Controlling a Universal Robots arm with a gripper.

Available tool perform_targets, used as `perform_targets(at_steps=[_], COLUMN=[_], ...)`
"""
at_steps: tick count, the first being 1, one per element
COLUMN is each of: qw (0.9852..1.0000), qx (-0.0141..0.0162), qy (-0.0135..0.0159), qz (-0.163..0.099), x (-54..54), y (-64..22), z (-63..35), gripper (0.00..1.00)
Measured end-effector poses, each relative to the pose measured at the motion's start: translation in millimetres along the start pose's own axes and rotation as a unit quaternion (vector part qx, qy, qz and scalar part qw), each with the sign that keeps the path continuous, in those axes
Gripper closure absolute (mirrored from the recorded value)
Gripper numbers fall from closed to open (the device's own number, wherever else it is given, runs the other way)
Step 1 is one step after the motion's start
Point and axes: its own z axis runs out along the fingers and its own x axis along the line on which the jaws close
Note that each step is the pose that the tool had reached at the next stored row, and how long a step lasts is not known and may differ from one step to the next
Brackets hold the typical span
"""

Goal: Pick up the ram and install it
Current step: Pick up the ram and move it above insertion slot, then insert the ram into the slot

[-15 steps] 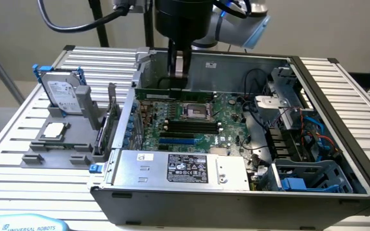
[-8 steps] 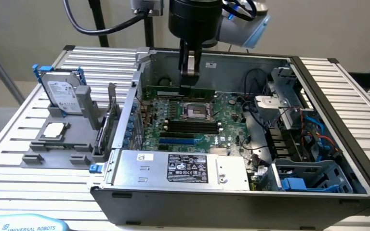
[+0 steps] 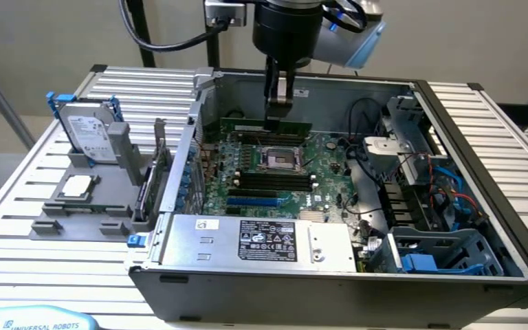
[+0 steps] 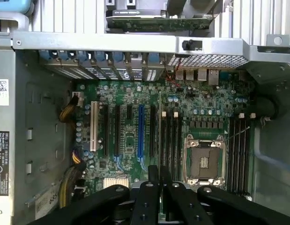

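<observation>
Gripper (image 3: 279,113) clamping ram (image 3: 242,126) — over motherboard (image 3: 326,172), inside case (image 3: 245,282)

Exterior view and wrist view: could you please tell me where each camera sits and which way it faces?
Exterior view: off the arm, above the open computer case, looking obliquely down into it; the arm's end and the gripper, shut on the ram, show.
Wrist view: on the wrist, looking along the fingers down at the motherboard.
Shared: the motherboard, its CPU socket and the gripper.
</observation>
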Motion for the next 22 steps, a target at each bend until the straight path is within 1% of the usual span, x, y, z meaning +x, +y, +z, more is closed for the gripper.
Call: perform_targets(at_steps=[3, 5, 10, 11, 12, 22], qw=[1.0, 1.0, 1.0, 1.0, 1.0, 1.0], qx=[0.0, 0.0, -0.0001, -0.0001, -0.0001, -0.0001], qy=[0.0, 0.0, -0.0001, -0.0003, -0.0004, -0.0005], qz=[0.0, 0.0, 0.001, 0.002, 0.002, 0.002], x=[-10.0, -13.7, -16.8, -17.1, -17.5, -17.5], y=[-5.5, -10.3, -26.1, -27.9, -28.1, -28.1], z=[5.6, 9.1, 17.6, 19.3, 20.4, 20.5], gripper=[0.87, 0.87, 0.87, 0.87, 0.87, 0.87])
